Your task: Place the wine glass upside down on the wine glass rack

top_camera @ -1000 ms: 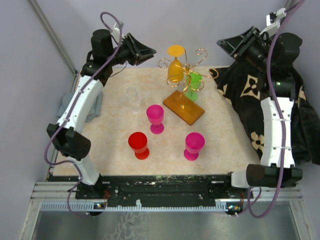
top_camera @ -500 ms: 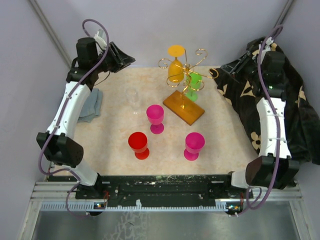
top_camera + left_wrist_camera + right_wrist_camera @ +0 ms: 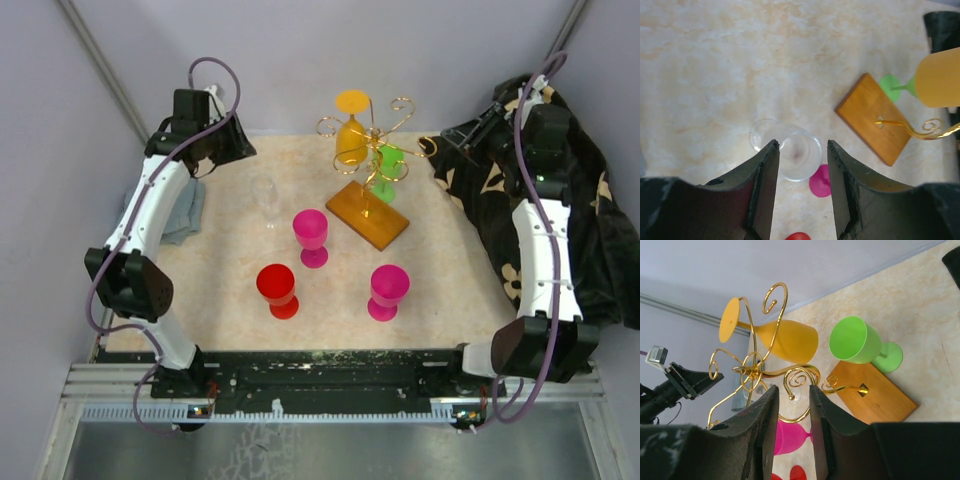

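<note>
Left of the wine glass rack [image 3: 367,215], left tool [image 3: 803,150] has swung over the clear wine glass [image 3: 800,160], jaws apart, empty: pickup next.

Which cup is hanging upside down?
The orange-yellow plastic wine glass, hanging foot-up from the gold wire rack. The green glass, two pink glasses, red glass and clear glass stand upright on the marbled table.

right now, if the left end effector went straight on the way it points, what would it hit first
Most likely the clear, upright wine glass on the beige marbled table: in the wrist view it lines up between the fingers of the left end effector, though depth is unclear.
</note>
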You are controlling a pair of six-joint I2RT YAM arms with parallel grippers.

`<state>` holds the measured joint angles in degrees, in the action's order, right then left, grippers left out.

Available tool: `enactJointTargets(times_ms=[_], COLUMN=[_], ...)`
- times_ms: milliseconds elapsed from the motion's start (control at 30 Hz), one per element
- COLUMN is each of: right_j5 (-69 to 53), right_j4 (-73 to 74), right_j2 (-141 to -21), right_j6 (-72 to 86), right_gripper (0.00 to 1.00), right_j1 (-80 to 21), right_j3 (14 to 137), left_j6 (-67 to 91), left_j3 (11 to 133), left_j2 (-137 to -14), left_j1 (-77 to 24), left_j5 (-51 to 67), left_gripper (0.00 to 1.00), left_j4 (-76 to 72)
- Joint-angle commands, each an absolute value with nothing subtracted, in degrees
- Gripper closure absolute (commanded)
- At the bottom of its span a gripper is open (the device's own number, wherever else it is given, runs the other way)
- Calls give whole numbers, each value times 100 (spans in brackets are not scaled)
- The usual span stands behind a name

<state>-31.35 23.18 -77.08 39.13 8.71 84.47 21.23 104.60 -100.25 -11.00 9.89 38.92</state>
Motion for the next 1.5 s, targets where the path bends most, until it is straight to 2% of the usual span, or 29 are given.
enactJointTargets(times_ms=[0,233,667,1033,1467], right_j5=[-3220,-3356,-2619,-2796,-2695], right_j4=[1831,1626,1869,1894,2488], right_j2=[-7422,-7447,-8110,-9341,-10886], right_j6=[4007,4145,3696,3451,3126], right_gripper=[68,68,68,69,67], right_j1=[888,889,889,767,175], right_j3=[8369,8185,8033,8669,10115], left_j6=[1470,1215,1502,1773,1852], left_j3=[10434,10482,10523,10512,10672], left_j2=[-9985,-10171,-9927,-9648,-9534], left_j1=[-1169,-1463,-1467,-1450,-1441], left_j5=[360,-10,174,554,710], left_gripper=[51,49,48,47,46], left_j4=[4350,4721,4486,4148,4215])
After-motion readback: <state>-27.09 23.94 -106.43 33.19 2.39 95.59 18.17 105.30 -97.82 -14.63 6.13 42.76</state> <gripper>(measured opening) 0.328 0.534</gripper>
